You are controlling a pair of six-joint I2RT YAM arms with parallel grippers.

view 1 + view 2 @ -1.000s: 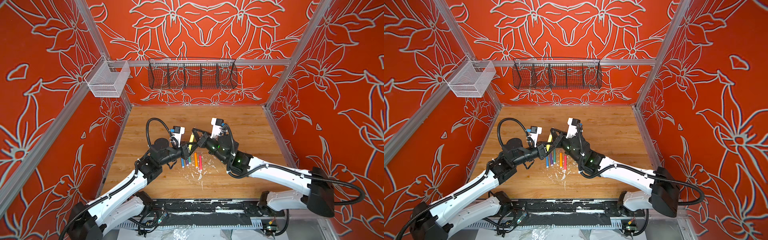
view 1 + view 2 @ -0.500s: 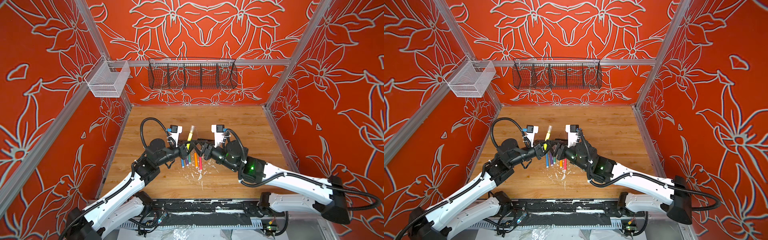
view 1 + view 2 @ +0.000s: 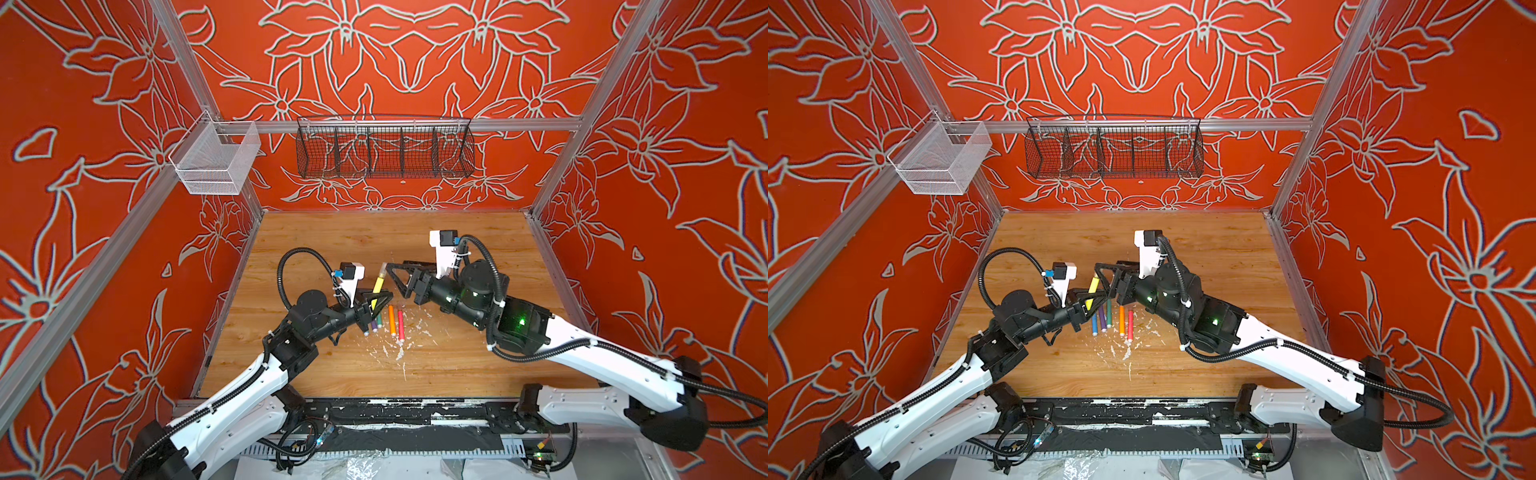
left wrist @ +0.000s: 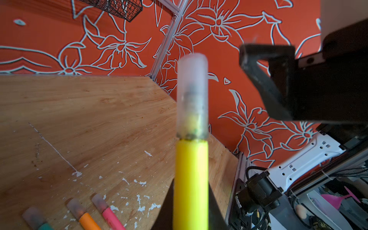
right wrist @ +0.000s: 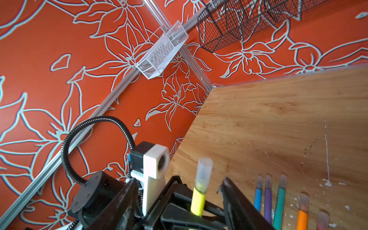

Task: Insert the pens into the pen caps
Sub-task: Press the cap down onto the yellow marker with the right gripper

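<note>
5 capped pens (image 3: 391, 321) are laid at 6 o'clock of the left gripper (image 3: 375, 302), clenched on the yellow pen (image 3: 378, 286). Its cap (image 3: 383, 268) is seated; at the pen's 3 o'clock the right gripper (image 3: 395, 281) has just been released, so the last insertion is judged done.

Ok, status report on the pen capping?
Left gripper shut on yellow pen, cap on. Right gripper open beside cap. Other five pens capped on table. Nothing blocking.

Six pens (image 3: 1122, 322); caps (image 4: 192, 95) likely six; two baskets (image 3: 384, 153).
</note>
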